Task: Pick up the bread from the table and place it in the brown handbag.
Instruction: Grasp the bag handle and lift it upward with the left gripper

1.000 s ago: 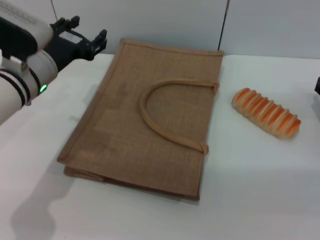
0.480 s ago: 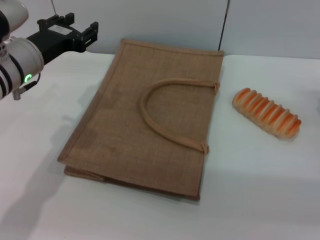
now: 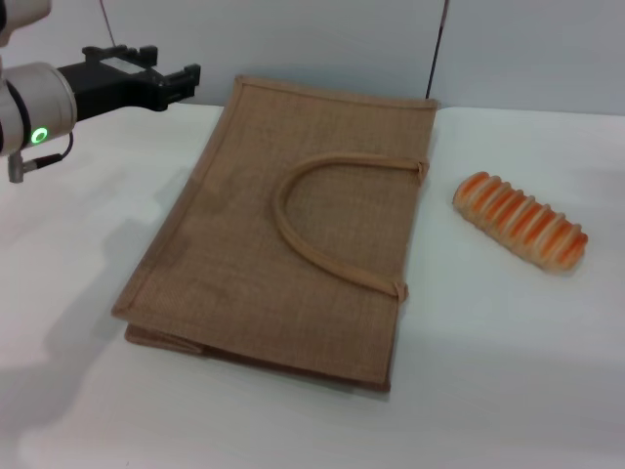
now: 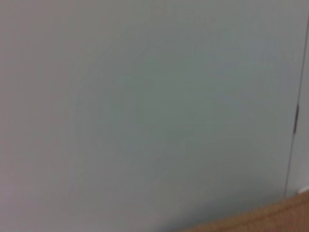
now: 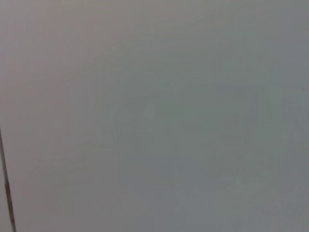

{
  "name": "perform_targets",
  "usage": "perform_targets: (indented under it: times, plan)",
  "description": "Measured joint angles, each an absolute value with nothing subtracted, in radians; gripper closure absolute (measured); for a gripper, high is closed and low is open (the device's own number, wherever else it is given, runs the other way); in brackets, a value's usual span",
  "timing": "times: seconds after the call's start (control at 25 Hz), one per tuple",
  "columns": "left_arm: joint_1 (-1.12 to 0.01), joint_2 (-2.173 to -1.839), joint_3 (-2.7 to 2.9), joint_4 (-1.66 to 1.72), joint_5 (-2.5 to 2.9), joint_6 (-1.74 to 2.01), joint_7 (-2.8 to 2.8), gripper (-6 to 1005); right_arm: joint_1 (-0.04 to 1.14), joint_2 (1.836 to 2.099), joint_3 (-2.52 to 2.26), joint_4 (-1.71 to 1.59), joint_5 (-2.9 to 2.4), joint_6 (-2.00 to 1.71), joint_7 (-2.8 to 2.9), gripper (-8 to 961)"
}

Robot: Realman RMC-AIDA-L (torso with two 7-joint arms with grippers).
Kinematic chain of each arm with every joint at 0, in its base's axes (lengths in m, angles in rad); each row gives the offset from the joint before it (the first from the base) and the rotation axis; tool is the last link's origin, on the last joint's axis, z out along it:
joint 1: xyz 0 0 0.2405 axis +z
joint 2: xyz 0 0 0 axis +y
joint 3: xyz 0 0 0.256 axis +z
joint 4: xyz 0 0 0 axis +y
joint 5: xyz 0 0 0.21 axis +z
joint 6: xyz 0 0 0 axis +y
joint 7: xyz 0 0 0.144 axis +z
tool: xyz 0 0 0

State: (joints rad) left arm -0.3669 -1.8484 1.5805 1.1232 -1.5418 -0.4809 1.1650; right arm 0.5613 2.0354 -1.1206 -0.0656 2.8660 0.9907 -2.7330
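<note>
Bread [image 3: 520,221] hasn't been touched yet, it's lying on the bare white worktop [image 3: 488,391] near the right edge, just beside the brown jute handbag [image 3: 293,230], which lies flat and closed mid-worktop. So pickup and drop-in are both left. Left hand [image 3: 166,80] hovers near the far-left corner, fingers slightly apart, holding nothing. Right hand isn't visible.

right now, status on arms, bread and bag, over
Left end effector raised off the bag's far left corner, holding nothing. Right arm out of view. Bread untouched on table, right of bag. Bag flat; nothing in the way.
</note>
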Motion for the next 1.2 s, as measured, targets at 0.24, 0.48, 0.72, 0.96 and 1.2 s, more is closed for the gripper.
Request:
perform_targets:
  times: [0.24, 0.48, 0.72, 0.96, 1.2]
  plan:
    - [-0.462, -1.91, 1.339, 1.132, -1.117, -0.798, 0.923, 364, 0.566, 2.036, -1.121, -0.064, 2.865, 0.992, -2.732, 184]
    - [-0.574, -1.954, 1.173, 1.131, -0.897, -1.035, 0.889, 366, 0.569, 2.035, -1.123, -0.067, 2.844, 0.992, -2.709, 183]
    - [-0.645, -1.939, 1.137, 1.122, -0.853, -1.151, 0.879, 368, 0.578, 2.035, -1.132, -0.068, 2.84, 0.993, -2.698, 183]
    - [-0.734, -1.927, 1.13, 1.015, -0.794, -1.197, 0.878, 370, 0.583, 2.036, -1.155, -0.069, 2.839, 0.993, -2.698, 183]
    - [-0.787, -1.927, 1.111, 0.905, -0.778, -1.182, 0.916, 372, 0.595, 2.038, -1.175, -0.069, 2.839, 0.994, -2.698, 183]
